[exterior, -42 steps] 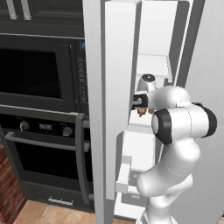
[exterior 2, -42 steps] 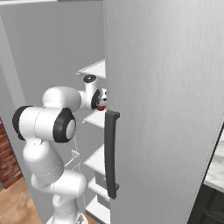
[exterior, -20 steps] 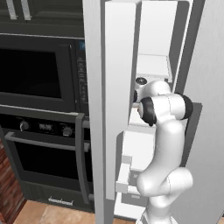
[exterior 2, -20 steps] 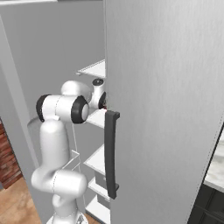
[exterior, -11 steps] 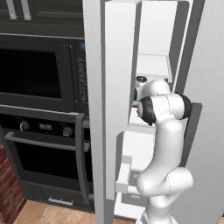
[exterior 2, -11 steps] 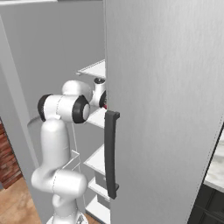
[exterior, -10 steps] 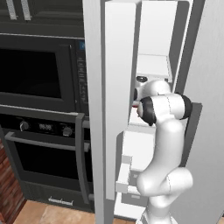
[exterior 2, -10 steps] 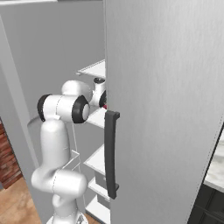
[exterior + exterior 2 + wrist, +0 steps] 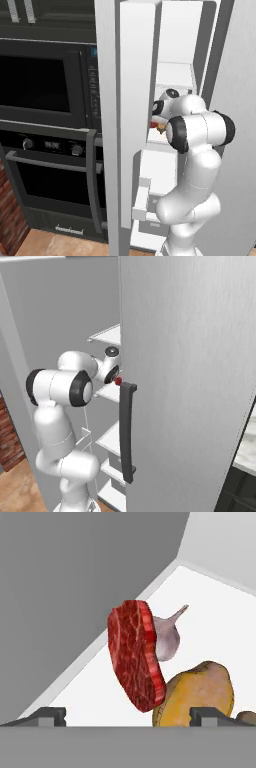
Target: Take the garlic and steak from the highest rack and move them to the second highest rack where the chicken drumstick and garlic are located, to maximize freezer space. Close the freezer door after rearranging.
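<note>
Gripper (image 9: 128, 714): in the hand view its two dark fingertips (image 9: 47, 714) stand wide apart at the bottom edge, nothing pinched between them; jaws open and empty. The steak (image 9: 136, 654) stands on edge on the second highest rack (image 9: 210, 607), tilted, its marbled flat face turned to the left of the view and its red rim to the right; just behind it, touching or nearly so, a pale garlic bulb (image 9: 167, 637) with its stalk pointing up and to the right; the chicken drumstick (image 9: 197, 694) lies below and right of the steak, pressed against the steak's lower edge, partly cut off by the right fingertip. A grey freezer wall (image 9: 75, 587) runs along the left of the rack.

Left base view: the white arm (image 9: 192, 165) rises beside the open freezer door (image 9: 132, 115) and bends into the compartment; the hand sits at the rack level just right of the door's edge; a sliver of red and orange-brown shows by the hand at the door edge, too small to tell apart; the highest rack (image 9: 175, 77) sits above the hand; a black oven (image 9: 45, 140) stands left of the door.

Right base view: the arm's wrist reaches behind the grey fridge door (image 9: 185, 381), just above its black handle (image 9: 126, 431); a small red spot of the steak (image 9: 118, 381) shows at the handle's top; white rack edges show left of the fridge door, above and below the wrist; gripper state cannot be told here.
</note>
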